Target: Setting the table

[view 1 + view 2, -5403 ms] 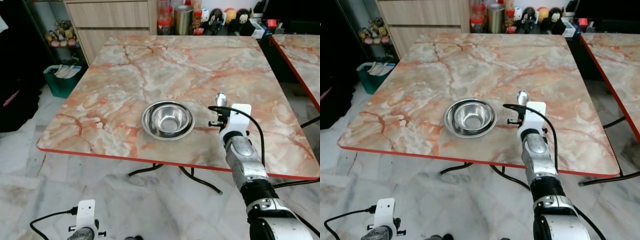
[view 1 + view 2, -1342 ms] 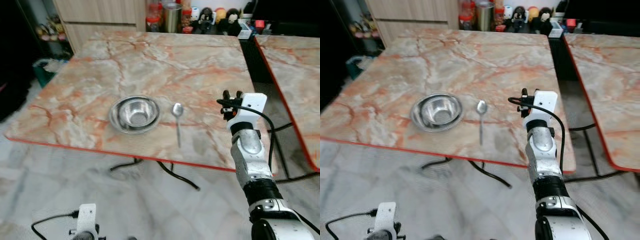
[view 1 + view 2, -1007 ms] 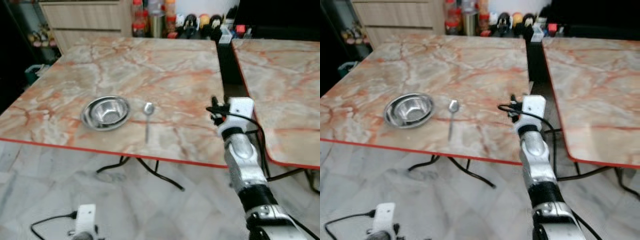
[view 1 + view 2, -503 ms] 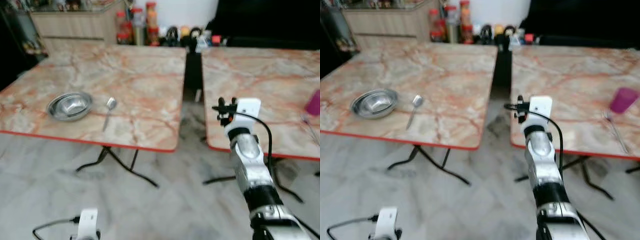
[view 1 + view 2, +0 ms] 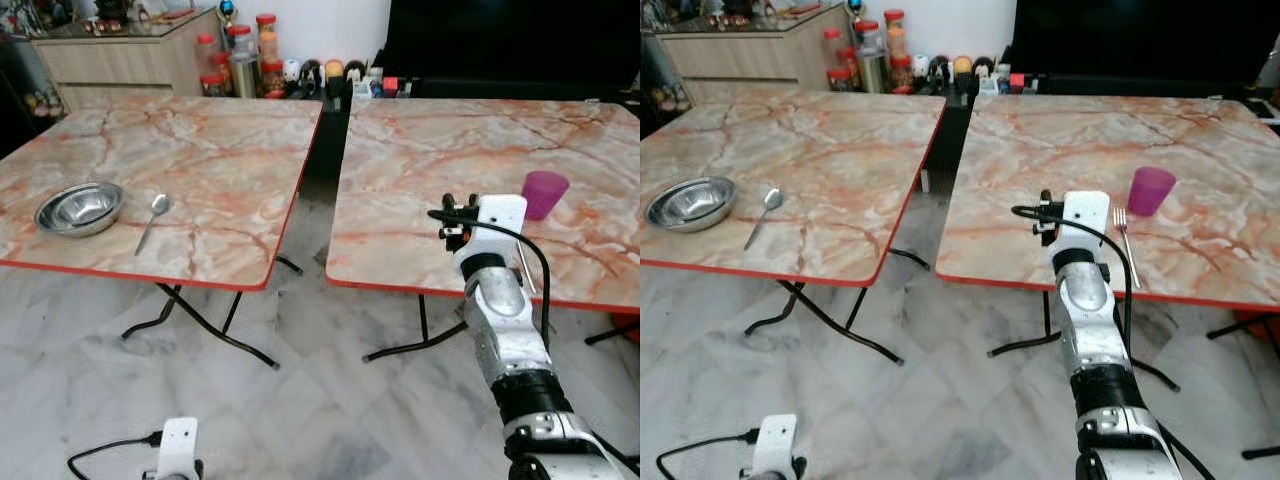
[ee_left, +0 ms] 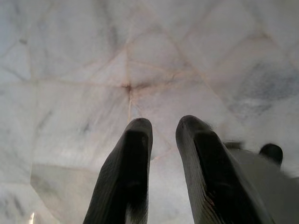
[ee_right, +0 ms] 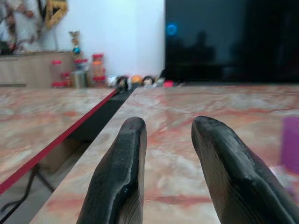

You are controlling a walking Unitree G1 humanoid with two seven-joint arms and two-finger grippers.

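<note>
purple cup (image 5: 1151, 190) beside fork (image 5: 1126, 232), unlabelled.

Two marble-top folding tables, red-edged, side by side with a narrow gap: left table (image 5: 200, 150), right table (image 5: 480, 150). Black metal legs (image 5: 200, 320) under both. Floor (image 5: 940, 400): pale grey-white marble tiles, faint veins, glossy. Wooden cabinet (image 5: 120, 60) with drawers at back left. Row of jars (image 5: 235, 60) and small figurines (image 5: 330, 72) along the far wall behind the tables. White wall (image 5: 330, 25) in the middle, big dark screen (image 5: 1140, 40) at back right, reflecting a small blue light. Even indoor light, soft shadows beneath the tables.
</note>
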